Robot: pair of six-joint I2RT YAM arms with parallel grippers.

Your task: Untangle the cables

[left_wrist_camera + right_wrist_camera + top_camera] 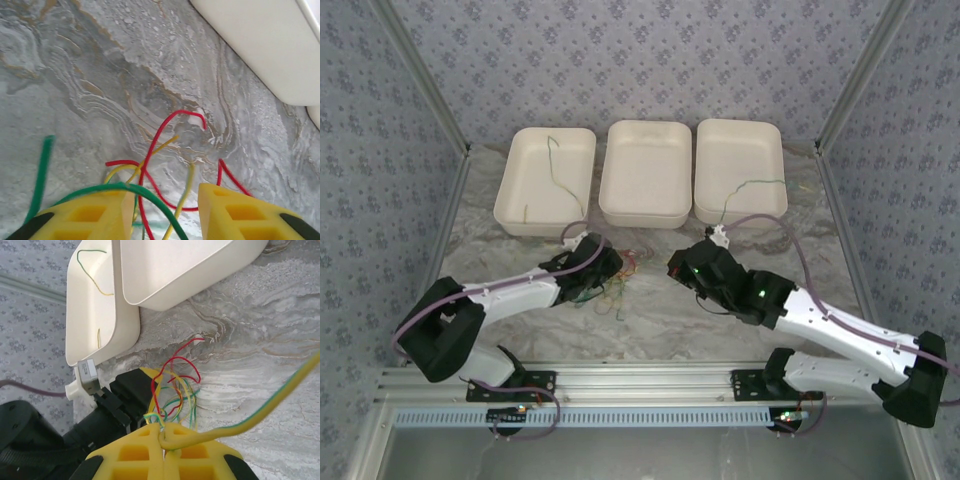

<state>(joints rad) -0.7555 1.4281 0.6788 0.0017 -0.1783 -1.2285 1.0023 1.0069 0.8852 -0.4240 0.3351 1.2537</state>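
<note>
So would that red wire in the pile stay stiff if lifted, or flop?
Probably floppy but springy: the red wire keeps a loose curve on the table. Likely very light, being thin beside the tray. It may drag neighbours, since it crosses the yellow wires.

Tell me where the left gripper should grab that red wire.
Probably its far arc, where the red wire curves alone over bare table, clear of the yellow wires. Bring the left gripper down from above, jaws straddling the arc.

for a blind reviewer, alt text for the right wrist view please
The right gripper is shut on a yellow-green cable running off right. Beyond, a tangle of red, yellow and green cables lies on the marbled table near two white trays.
</note>
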